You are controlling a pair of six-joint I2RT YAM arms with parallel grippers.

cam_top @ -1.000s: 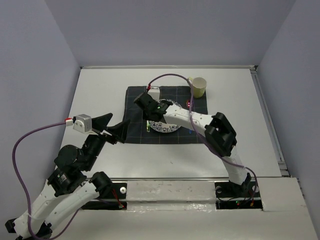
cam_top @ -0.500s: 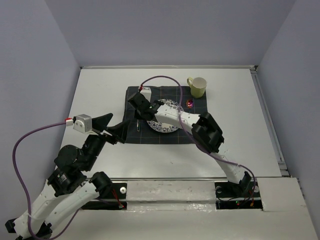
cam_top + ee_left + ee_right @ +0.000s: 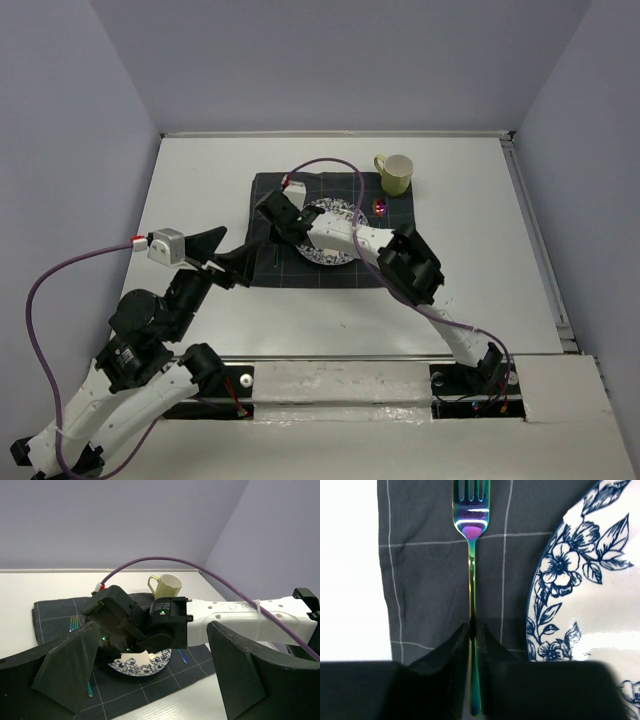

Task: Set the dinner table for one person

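Note:
My right gripper (image 3: 473, 630) is shut on the handle of an iridescent fork (image 3: 471, 555). The fork is held low over the left strip of the dark checked placemat (image 3: 420, 580), tines pointing away, left of the blue-and-white floral plate (image 3: 590, 605). From above, the right gripper (image 3: 277, 232) reaches across the plate (image 3: 335, 250) on the placemat (image 3: 395, 250), which lies on the white dinner table (image 3: 200, 180). A yellow-green mug (image 3: 397, 173) stands at the placemat's far right corner. My left gripper (image 3: 225, 258) is open and empty, raised near the placemat's near left corner.
An iridescent utensil (image 3: 380, 207) lies on the placemat right of the plate; its handle also shows in the left wrist view (image 3: 181, 655). The right arm's purple cable (image 3: 330, 160) arcs over the placemat. Grey walls enclose the table on three sides.
My right gripper has carried the fork leftward, from over the plate to the placemat's left strip. The left arm has not moved.

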